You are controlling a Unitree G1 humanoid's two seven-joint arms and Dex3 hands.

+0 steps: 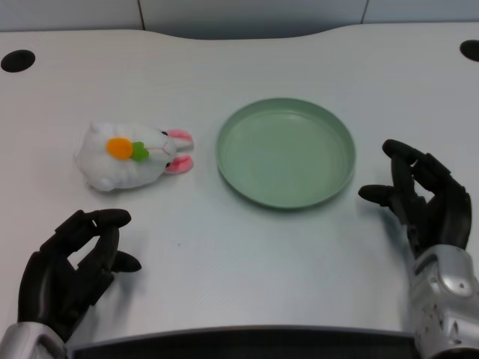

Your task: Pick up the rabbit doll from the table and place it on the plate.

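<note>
I see the rabbit doll (133, 155) lying on its side on the white table (224, 247). It is up ahead of my left hand (71, 273) and a little to the right of it, with bare table between them. The doll lies longways from left to right. Its round white body is at the left end and its pink ears point right, toward the plate (285, 152). An orange and green carrot shows on its top side.

The green plate sits just past the ears, apart from them by a small gap. It is farther right from my left hand and also farther away.

My left hand is low near the close edge of the table. Its fingers are curled in a loose way and hold nothing. It touches neither the doll nor the plate.

There is open white table all around the doll. The far edge of the table is well beyond it.
</note>
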